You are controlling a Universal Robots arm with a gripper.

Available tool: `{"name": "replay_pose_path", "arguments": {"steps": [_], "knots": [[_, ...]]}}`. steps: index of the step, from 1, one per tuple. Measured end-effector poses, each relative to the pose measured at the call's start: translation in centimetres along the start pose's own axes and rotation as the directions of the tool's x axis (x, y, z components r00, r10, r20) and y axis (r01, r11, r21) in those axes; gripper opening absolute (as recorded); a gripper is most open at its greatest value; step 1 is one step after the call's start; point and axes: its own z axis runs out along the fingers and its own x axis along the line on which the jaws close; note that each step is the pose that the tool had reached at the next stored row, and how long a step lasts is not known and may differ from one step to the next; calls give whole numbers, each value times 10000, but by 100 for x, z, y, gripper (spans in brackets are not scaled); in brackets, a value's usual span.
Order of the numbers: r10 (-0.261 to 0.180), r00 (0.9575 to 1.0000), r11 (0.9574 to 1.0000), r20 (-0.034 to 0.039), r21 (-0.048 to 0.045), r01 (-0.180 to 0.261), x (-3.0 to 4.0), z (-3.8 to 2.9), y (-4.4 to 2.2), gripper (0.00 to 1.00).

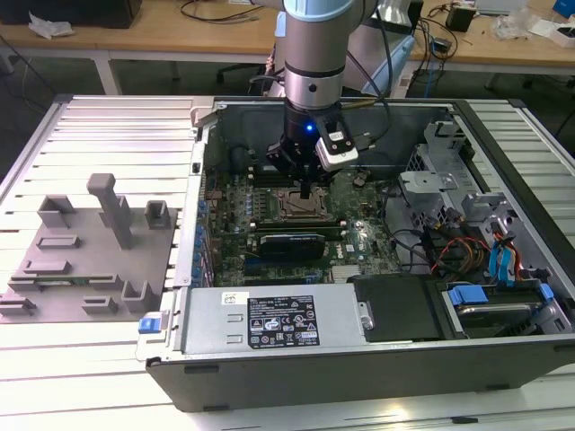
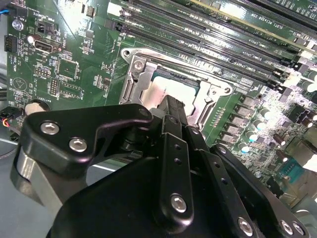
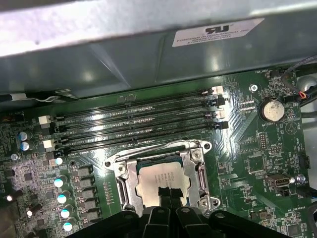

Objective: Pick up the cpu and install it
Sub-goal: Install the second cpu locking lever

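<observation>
The cpu, a pale silver square, lies flat inside the open socket frame on the green motherboard. In the second wrist view the cpu shows just past the black fingers. My gripper hangs right over the cpu, its two fingers pressed close together with the tips on or just above the chip. Whether they touch it I cannot tell. In the exterior view my gripper reaches down into the open computer case over the socket.
Black memory slots run beside the socket, with capacitors on another side. The case wall, power supply and drive cage ring the board. A grey fixture sits at the exterior view's left.
</observation>
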Motion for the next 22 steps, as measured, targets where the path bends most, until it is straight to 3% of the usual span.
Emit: {"name": "replay_pose_path", "arguments": {"steps": [12, 22], "knots": [[-5, 10000, 10000, 1, -3, 5, -1, -17, 0, 11], [-5, 10000, 10000, 0, 0, 5, -8, -190, -9, 11]]}}
